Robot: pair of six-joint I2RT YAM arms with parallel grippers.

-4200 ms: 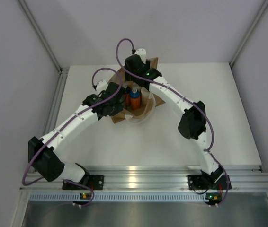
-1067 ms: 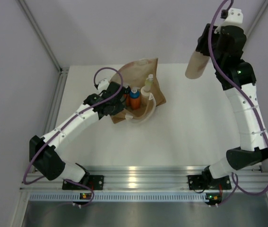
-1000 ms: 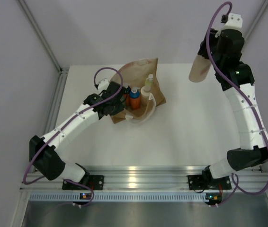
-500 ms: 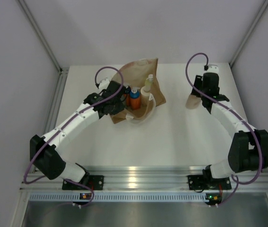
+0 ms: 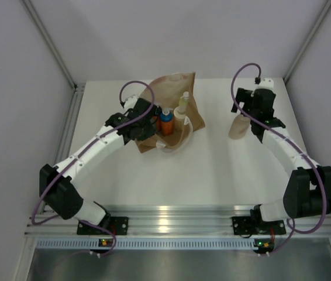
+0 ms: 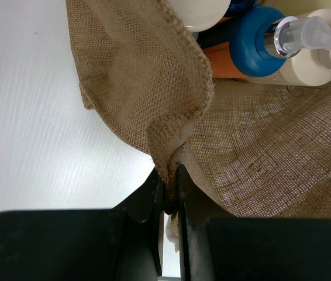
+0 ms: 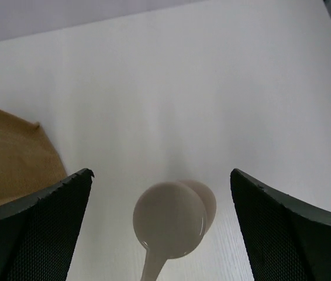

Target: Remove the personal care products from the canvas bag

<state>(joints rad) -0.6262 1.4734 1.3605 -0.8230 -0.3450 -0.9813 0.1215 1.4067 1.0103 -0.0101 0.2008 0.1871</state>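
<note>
Fabric at the near edge of the canvas bag (image 6: 130, 82) sits pinched in our left pincer (image 6: 170, 175), its jaws pressed together on the weave. In the bag's mouth we see an orange bottle with a blue cap (image 5: 166, 123), a cream pump bottle (image 6: 320, 61) and a yellow-green bottle (image 5: 183, 100). Further right, the tan bottle (image 5: 238, 126) stands upright on the tabletop (image 5: 212, 164), our right pincer (image 7: 161, 178) spread wide around it, both fingers clear.

1 canvas bag (image 5: 177, 85); 1 tan bottle (image 5: 238, 126); 1 yellow-green bottle (image 5: 182, 105); 2 blue-capped orange bottles (image 5: 166, 124); 1 cream bottle (image 6: 314, 64).
</note>
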